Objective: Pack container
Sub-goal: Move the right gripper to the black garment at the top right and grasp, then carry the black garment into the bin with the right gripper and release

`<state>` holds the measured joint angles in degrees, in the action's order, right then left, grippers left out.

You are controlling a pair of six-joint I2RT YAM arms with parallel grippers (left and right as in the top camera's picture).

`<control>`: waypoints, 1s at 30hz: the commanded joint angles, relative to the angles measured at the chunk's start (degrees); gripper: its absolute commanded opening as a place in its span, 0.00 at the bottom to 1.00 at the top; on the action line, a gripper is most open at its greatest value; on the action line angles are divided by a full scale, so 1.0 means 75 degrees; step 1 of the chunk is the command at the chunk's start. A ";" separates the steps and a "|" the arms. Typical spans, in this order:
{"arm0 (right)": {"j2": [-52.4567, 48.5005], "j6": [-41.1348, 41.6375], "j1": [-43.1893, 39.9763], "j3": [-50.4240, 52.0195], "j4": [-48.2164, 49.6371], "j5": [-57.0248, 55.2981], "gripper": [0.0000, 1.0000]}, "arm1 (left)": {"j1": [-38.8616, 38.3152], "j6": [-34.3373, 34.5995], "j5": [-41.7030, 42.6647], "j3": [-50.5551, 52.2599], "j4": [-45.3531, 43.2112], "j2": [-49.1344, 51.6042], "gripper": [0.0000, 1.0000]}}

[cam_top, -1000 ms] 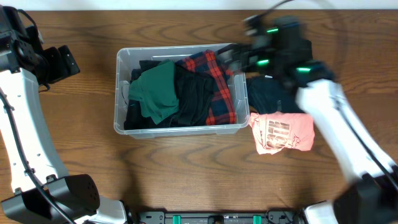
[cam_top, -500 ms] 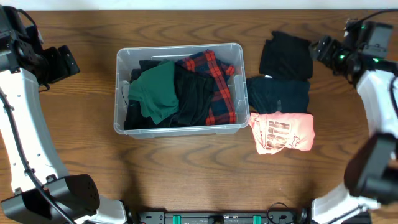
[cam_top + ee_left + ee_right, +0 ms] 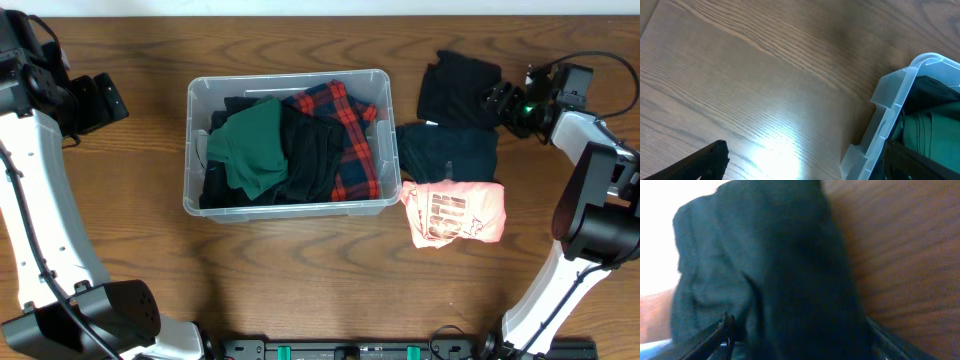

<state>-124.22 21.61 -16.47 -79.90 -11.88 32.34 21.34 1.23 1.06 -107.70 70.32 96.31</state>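
Observation:
The clear container (image 3: 197, 150) sits mid-table, holding a green garment (image 3: 250, 148), black clothes (image 3: 315, 155) and a red plaid piece (image 3: 352, 140). Right of it lie a black garment (image 3: 456, 88), a dark one (image 3: 448, 155) and a salmon printed shirt (image 3: 455, 212). My right gripper (image 3: 497, 100) is at the black garment's right edge. In the right wrist view, that gripper (image 3: 800, 330) stands open, its fingers straddling the black garment (image 3: 790, 270). My left gripper (image 3: 108, 102) hangs open left of the container, and in the left wrist view, the left gripper (image 3: 805, 172) has bare wood under it beside the container's rim (image 3: 895, 100).
The wooden table (image 3: 300, 270) runs to a pale back edge at the top. The right arm's cable (image 3: 610, 70) loops near the back right corner. The left arm's white links (image 3: 40, 200) stand along the left side.
My right arm swung from over the container's right end out to the far right. It then settled at the black garment's right edge. The left arm has not moved.

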 commanded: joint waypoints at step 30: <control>0.3966 0.2993 0.1376 0.0003 0.2876 0.4380 0.02 | 0.0023 -0.0076 -0.0061 0.0058 0.0020 -0.0096 0.98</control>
<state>-95.46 37.45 -9.76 -79.94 9.91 59.81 21.34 1.23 1.06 -107.70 70.32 96.31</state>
